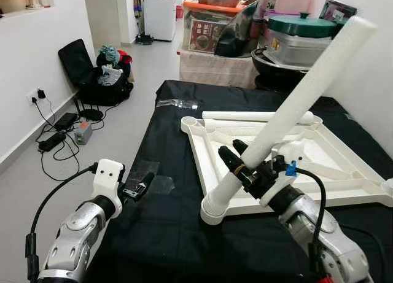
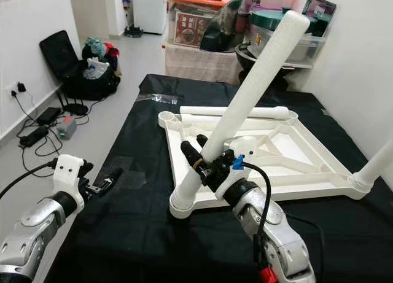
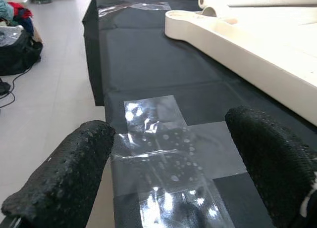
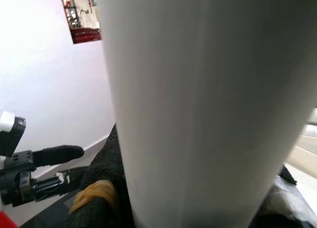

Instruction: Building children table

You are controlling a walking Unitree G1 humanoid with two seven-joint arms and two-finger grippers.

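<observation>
Take the upturned white plastic children's tabletop (image 1: 344,186) as your landmark; it lies underside-up on the black cloth-covered work surface (image 1: 172,234). Your right gripper (image 1: 241,159) is clamped around a long white cylindrical table leg (image 1: 295,108), gripping it low on the shaft, just above the tabletop's near corner socket (image 1: 212,210). The leg's foot sits in that socket, and the leg leans steeply up and away over the tabletop rather than standing straight. In the right wrist view the leg (image 4: 208,104) presses close between the fingers.

A second white leg (image 1: 252,116) lies flat along the tabletop's far edge. In the right eye view another white leg (image 2: 376,165) rises from the tabletop's right corner.

Your left gripper (image 1: 139,186) hovers well apart from the tabletop, out near the cloth's left edge, with its fingers (image 3: 69,178) spread wide and holding nothing. Beneath it there is a patch of clear tape (image 3: 163,154) stuck on the cloth.
</observation>
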